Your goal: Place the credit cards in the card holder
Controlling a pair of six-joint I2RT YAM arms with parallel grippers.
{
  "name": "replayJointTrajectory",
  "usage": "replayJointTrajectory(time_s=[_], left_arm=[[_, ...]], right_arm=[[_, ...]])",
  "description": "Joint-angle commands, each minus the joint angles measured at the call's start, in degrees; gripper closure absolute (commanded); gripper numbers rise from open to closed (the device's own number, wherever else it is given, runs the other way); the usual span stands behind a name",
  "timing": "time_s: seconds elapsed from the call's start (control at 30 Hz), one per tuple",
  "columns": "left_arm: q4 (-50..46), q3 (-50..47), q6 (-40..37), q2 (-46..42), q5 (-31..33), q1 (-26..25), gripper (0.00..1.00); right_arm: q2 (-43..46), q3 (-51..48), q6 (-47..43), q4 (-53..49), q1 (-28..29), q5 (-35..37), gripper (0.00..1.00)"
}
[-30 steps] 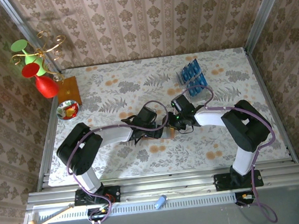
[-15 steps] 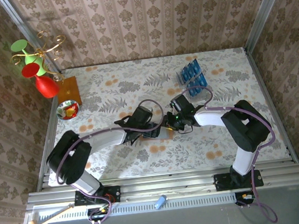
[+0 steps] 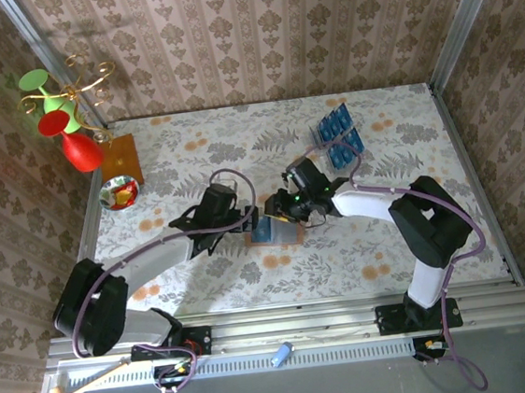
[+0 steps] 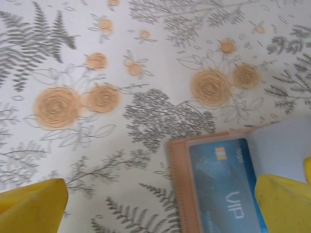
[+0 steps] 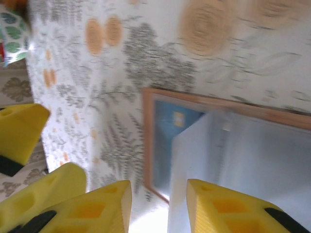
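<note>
The card holder (image 3: 290, 234) lies open on the flowered tablecloth, its salmon rim (image 4: 179, 187) framing a blue credit card (image 4: 224, 182) marked VIP in its left half. A pale inner leaf (image 5: 243, 160) covers the other half. My left gripper (image 3: 245, 225) hovers just left of the holder, wide open (image 4: 160, 201) and empty. Over the holder's right part my right gripper (image 3: 285, 209) stands open (image 5: 156, 194), the leaf's edge below the gap between its fingers and nothing pinched. More blue credit cards (image 3: 334, 129) stand in the clear rack at the back right.
A clear plastic rack (image 3: 350, 153) stands behind the right arm. At the far left are a red vase (image 3: 79, 152), a wooden board (image 3: 120, 158) and a small patterned bowl (image 3: 118, 192). Metal rails border the table.
The left gripper has drawn back to the left, off the card holder. The right gripper has shifted left over it and its jaws have widened. The blue card in the holder is now uncovered.
</note>
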State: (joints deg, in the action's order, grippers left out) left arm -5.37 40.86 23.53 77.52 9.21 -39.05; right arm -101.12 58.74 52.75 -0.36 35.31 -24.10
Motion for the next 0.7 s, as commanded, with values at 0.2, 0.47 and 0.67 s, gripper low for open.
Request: replayJointTrajectory(time_s=[0.2, 0.47, 0.67], left_arm=[[-1.66, -2.7, -0.23, -5.8, -2.52, 4.88, 0.0], [-1.75, -4.83, -0.11, -8.76, -4.76, 7.0, 0.0], [-1.77, -5.59, -0.38, -8.66, -6.05, 7.75, 0.0]], right_arm=[[-11.55, 11.54, 0.49, -4.47, 4.16, 0.69, 0.61], [-15.94, 13.69, 1.73, -4.12, 5.25, 1.6, 0.61], [-15.32, 15.32, 0.89, -5.94, 5.47, 1.07, 0.61]])
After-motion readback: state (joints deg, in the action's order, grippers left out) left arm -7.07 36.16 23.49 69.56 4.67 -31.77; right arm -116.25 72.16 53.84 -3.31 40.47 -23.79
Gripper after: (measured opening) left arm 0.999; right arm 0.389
